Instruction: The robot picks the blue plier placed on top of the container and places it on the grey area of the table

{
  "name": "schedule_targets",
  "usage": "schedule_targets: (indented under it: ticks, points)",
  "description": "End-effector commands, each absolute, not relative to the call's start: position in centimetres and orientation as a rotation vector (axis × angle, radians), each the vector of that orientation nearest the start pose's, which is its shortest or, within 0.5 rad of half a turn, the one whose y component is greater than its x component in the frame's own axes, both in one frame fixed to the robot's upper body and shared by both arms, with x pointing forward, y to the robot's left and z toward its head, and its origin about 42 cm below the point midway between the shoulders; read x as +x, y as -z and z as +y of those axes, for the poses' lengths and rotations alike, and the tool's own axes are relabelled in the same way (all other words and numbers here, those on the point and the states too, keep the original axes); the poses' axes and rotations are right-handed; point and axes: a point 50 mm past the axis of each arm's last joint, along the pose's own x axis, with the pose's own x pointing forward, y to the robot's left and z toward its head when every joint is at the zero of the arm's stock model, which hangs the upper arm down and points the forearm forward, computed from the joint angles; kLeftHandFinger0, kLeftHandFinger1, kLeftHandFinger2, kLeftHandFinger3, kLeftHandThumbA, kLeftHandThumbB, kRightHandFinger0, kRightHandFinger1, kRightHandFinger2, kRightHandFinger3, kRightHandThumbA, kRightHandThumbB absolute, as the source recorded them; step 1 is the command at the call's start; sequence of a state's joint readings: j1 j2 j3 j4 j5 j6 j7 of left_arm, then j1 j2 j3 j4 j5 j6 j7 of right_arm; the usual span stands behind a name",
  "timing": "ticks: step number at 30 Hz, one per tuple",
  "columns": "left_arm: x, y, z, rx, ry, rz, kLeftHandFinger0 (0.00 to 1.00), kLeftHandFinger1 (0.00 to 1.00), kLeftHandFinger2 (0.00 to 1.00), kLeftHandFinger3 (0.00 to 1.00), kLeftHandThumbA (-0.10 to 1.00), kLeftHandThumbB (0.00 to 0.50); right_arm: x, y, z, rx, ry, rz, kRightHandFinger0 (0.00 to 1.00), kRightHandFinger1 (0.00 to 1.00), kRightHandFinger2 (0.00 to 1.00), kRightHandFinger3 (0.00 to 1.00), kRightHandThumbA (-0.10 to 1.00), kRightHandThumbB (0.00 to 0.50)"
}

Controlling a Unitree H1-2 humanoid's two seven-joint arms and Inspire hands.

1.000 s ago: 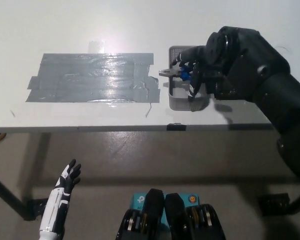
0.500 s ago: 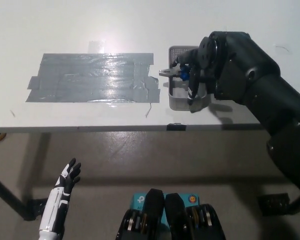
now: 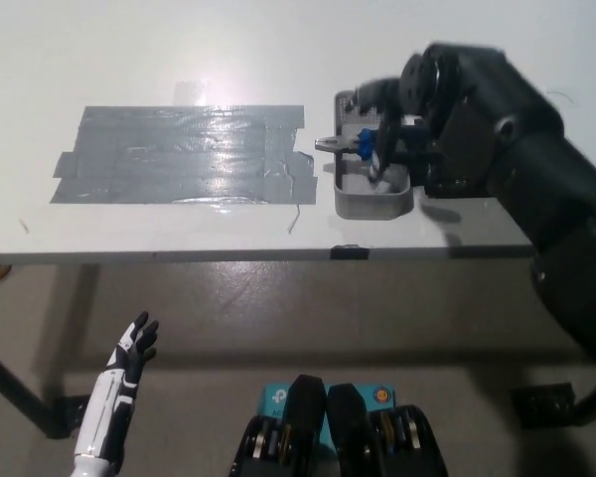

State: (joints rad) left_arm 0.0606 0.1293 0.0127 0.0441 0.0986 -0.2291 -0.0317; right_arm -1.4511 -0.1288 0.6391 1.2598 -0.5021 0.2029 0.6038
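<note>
The blue plier [image 3: 363, 140] lies across the top of the small grey container [image 3: 373, 206] near the table's front edge, its metal nose pointing left over the rim. My black right hand [image 3: 405, 134] hovers directly over the plier's blue handles and hides most of them. Whether it grips them I cannot see. The grey taped area [image 3: 179, 154] lies flat on the white table, just left of the container. My white left hand [image 3: 131, 358] rests low at the lower left, below the table's edge, open and holding nothing.
The white table's front edge [image 3: 228, 255] runs across the middle of the picture, with floor below it. A thin loose strip [image 3: 296, 217] trails from the tape's lower right corner, close to the container.
My right hand has drawn up slightly over the container, so more of the container's front shows. The plier's nose stays where it was. The left hand has hardly moved.
</note>
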Motion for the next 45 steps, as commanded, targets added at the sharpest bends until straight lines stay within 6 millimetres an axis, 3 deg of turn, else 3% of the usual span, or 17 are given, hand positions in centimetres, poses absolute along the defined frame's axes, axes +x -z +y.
schedule_targets:
  ticks: [1, 4, 8, 12, 15, 18, 25, 32, 38, 45]
  points:
    - [26.5, -9.6, 26.1, 0.260, 0.046, -0.187, 1.00, 1.00, 1.00, 1.00, 1.00, 0.078, 59.0, -44.6, -8.9, -1.458, -0.533, 0.160, 1.00, 1.00, 1.00, 1.00, 0.98, 0.345]
    - [26.5, -9.5, 26.1, 0.262, 0.052, -0.196, 1.00, 1.00, 1.00, 1.00, 1.00, 0.057, 58.9, -45.1, -9.1, -1.424, -0.531, 0.154, 1.00, 1.00, 1.00, 1.00, 0.98, 0.346]
    - [26.5, -9.5, 26.1, 0.274, 0.057, -0.199, 1.00, 1.00, 1.00, 1.00, 1.00, 0.090, 59.0, -45.1, -9.5, -1.421, -0.530, 0.159, 1.00, 1.00, 1.00, 1.00, 0.97, 0.342]
    - [26.2, -9.4, 26.0, 0.264, 0.057, -0.192, 1.00, 1.00, 1.00, 1.00, 1.00, 0.081, 59.0, -43.5, -9.8, -1.374, -0.547, 0.223, 1.00, 1.00, 1.00, 1.00, 0.89, 0.323]
    - [26.2, -9.4, 25.9, 0.259, 0.056, -0.184, 1.00, 1.00, 0.97, 1.00, 1.00, 0.088, 59.2, -41.5, -10.2, -1.371, -0.579, 0.258, 1.00, 1.00, 1.00, 1.00, 0.95, 0.305]
    - [26.0, -9.5, 26.0, 0.269, 0.057, -0.180, 1.00, 1.00, 0.96, 1.00, 1.00, 0.107, 59.2, -39.8, -10.3, -1.367, -0.581, 0.284, 1.00, 1.00, 1.00, 1.00, 0.94, 0.288]
    - [26.0, -9.6, 25.8, 0.265, 0.063, -0.189, 1.00, 1.00, 0.90, 1.00, 1.00, 0.098, 59.3, -37.0, -10.8, -1.377, -0.519, 0.275, 1.00, 1.00, 1.00, 1.00, 0.87, 0.313]
    - [26.1, -9.8, 25.6, 0.271, 0.068, -0.197, 1.00, 0.97, 0.85, 1.00, 1.00, 0.117, 59.3, -35.2, -10.6, -1.370, -0.459, 0.217, 1.00, 1.00, 1.00, 1.00, 0.79, 0.246]
    - [26.3, -10.0, 25.4, 0.269, 0.076, -0.207, 1.00, 0.94, 0.82, 1.00, 1.00, 0.134, 59.2, -34.2, -10.1, -1.381, -0.425, 0.167, 1.00, 1.00, 1.00, 1.00, 0.79, 0.242]
    - [26.4, -10.2, 25.4, 0.273, 0.082, -0.213, 1.00, 0.92, 0.78, 1.00, 1.00, 0.140, 58.9, -33.3, -9.2, -1.396, -0.420, 0.116, 1.00, 1.00, 1.00, 1.00, 0.68, 0.222]
